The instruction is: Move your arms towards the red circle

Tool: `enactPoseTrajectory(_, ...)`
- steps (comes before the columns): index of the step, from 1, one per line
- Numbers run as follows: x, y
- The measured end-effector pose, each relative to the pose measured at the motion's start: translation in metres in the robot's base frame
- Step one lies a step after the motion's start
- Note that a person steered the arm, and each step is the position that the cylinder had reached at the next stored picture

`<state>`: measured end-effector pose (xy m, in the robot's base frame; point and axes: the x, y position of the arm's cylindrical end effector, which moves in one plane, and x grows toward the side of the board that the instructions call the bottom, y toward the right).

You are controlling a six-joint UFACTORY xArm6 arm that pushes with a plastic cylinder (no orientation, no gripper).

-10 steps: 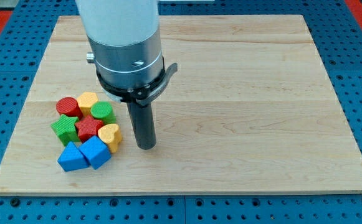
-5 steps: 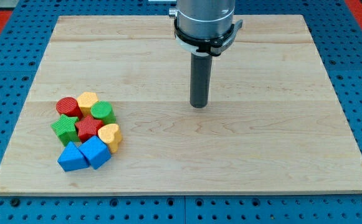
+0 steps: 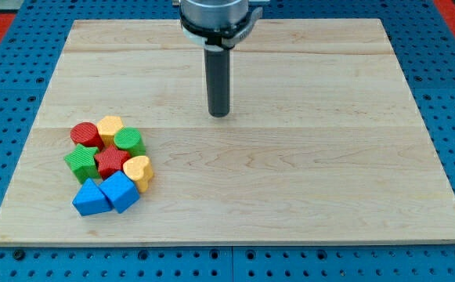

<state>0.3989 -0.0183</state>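
The red circle block (image 3: 84, 133) lies at the top left of a tight cluster of blocks on the left side of the wooden board (image 3: 305, 172). My tip (image 3: 219, 114) rests on the board near the top middle, well to the right of the red circle and a little higher in the view. It touches no block.
The cluster also holds a yellow heart (image 3: 110, 125), a green circle (image 3: 129, 141), a green star-like block (image 3: 80, 160), a red star-like block (image 3: 111, 161), a yellow hexagon (image 3: 138, 170) and two blue blocks (image 3: 91, 199) (image 3: 120, 190).
My tip moved from beside the cluster up and to the right, then slid left and slightly up to its present spot. The blocks have not moved.
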Motion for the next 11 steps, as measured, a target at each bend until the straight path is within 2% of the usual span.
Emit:
enactPoseTrajectory(1, -0.019, -0.022)
enactPoseTrajectory(4, -0.018, -0.173)
enactPoseTrajectory(6, -0.008, -0.186)
enactPoseTrajectory(8, 0.007, -0.256)
enactPoseTrajectory(10, 0.060, -0.252)
enactPoseTrajectory(11, 0.060, -0.217)
